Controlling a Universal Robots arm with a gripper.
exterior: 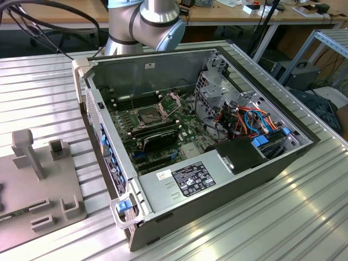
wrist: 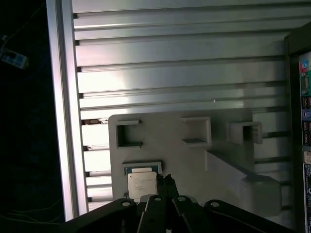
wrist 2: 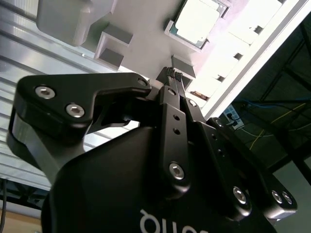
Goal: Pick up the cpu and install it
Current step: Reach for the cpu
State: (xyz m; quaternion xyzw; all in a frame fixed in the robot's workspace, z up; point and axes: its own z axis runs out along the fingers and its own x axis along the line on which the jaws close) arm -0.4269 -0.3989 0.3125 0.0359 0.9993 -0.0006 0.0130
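First wrist view | cpu (wrist: 142,185) near end effector (wrist: 167,180) | tips pressed together, empty

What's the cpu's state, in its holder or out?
In: the cpu lies flat in a square recess of the grey holder plate, not gripped.

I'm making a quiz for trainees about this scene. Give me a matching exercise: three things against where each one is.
Things:
1. flat square silver-grey cpu
2. black gripper
3. square metal-framed socket

Places:
A. on the green motherboard inside the open dark computer case
B. shut and empty, close beside the chip
C. lying in a recess of the pale grey fixture plate

Pairs: 1-C; 2-B; 3-A
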